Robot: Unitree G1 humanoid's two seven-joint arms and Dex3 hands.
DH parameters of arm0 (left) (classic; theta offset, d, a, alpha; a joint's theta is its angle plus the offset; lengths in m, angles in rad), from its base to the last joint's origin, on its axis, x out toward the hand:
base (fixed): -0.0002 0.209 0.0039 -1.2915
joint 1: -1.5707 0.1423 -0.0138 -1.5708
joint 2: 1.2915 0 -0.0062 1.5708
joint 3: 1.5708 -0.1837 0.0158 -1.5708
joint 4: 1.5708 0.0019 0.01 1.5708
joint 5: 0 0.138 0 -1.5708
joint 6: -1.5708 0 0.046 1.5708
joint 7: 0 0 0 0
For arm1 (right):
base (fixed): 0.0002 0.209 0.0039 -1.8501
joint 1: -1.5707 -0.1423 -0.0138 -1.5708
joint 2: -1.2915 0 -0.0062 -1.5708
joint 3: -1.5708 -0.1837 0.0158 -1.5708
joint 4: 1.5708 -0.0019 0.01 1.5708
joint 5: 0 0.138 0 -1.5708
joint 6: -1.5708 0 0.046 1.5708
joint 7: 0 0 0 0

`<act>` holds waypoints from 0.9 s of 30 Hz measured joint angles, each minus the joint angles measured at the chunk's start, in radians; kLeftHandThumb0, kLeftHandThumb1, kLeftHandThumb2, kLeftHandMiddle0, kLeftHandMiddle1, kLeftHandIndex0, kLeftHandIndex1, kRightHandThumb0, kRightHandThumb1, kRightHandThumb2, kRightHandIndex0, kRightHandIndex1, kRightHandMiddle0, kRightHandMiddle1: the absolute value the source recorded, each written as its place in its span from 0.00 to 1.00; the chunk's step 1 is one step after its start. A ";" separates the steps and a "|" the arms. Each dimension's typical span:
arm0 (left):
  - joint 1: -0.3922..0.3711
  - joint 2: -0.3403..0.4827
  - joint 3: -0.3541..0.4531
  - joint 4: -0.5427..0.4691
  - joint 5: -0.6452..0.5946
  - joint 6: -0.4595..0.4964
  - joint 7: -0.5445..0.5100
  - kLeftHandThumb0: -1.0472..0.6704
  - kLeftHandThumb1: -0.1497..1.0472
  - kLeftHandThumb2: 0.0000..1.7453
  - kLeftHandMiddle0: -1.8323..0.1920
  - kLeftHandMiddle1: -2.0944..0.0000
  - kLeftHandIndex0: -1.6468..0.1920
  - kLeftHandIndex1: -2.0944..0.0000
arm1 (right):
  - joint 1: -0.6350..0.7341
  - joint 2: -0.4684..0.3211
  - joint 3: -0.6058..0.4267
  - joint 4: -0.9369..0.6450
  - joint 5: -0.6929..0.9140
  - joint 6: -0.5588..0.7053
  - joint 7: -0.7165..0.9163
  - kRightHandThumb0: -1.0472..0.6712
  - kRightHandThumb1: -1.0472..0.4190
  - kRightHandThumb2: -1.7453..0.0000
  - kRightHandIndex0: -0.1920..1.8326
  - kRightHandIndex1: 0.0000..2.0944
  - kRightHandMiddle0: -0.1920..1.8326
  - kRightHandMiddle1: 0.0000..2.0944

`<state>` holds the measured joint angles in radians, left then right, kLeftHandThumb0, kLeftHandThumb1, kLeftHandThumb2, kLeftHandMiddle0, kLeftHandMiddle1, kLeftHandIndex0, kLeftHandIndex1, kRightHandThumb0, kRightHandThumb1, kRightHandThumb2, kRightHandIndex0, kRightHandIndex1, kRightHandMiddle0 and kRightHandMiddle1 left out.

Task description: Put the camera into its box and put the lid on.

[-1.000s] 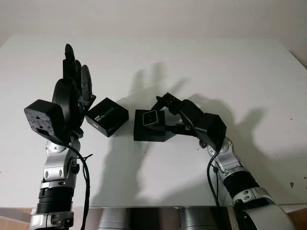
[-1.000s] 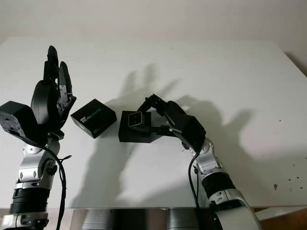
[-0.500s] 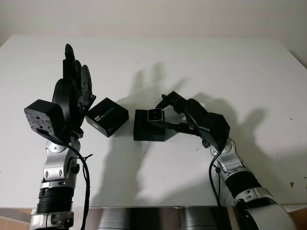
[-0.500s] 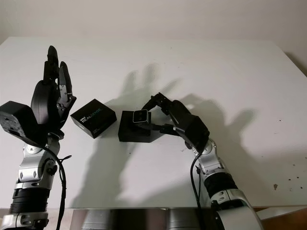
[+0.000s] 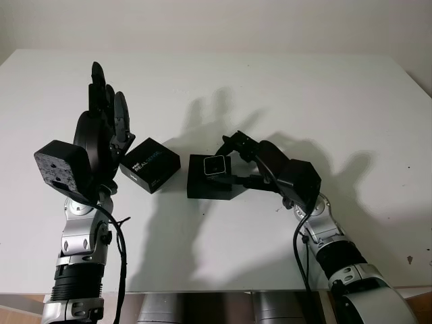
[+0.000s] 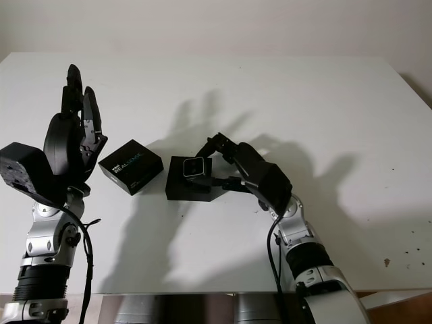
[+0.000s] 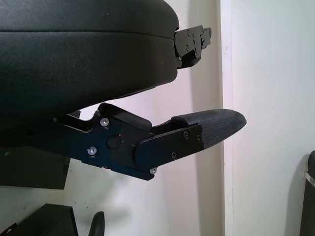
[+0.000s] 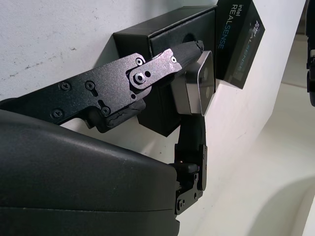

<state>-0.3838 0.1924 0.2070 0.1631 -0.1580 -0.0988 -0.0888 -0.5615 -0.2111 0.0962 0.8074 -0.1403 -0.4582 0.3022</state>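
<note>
Lowered slightly since a moment ago, the right hand (image 5: pixel 237 160) pinches the small silver camera (image 5: pixel 214 165) over the open black cardboard box (image 5: pixel 208 183); its printed lid (image 5: pixel 150 164) awaits beside the raised, open left hand (image 5: pixel 101 125).

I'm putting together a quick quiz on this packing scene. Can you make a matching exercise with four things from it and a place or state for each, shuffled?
Things:
1. camera
2. box
3. lid
4. left robot hand

Places or states:
A. printed with Intel RealSense, lying on the table beside the box
B. raised upright, open, holding nothing
C. silver, held in the right robot hand at the box top
D. black, standing on the table, lid off

Pairs: 1-C, 2-D, 3-A, 4-B
</note>
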 measured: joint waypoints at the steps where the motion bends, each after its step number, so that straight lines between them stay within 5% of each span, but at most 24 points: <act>1: 0.000 0.000 0.000 0.000 0.000 0.000 0.000 0.20 1.00 0.40 1.00 1.00 1.00 1.00 | 0.000 0.000 0.002 -0.004 0.000 0.000 0.004 0.33 0.06 0.97 0.19 0.02 0.24 0.76; 27: 0.004 -0.001 -0.001 -0.003 -0.001 0.000 0.002 0.20 1.00 0.39 1.00 1.00 1.00 1.00 | 0.008 0.032 0.010 -0.022 0.024 -0.009 0.018 0.34 0.05 0.97 0.18 0.02 0.22 0.79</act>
<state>-0.3802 0.1918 0.2055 0.1605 -0.1586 -0.0989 -0.0871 -0.5538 -0.1794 0.1067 0.7858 -0.1168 -0.4673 0.3205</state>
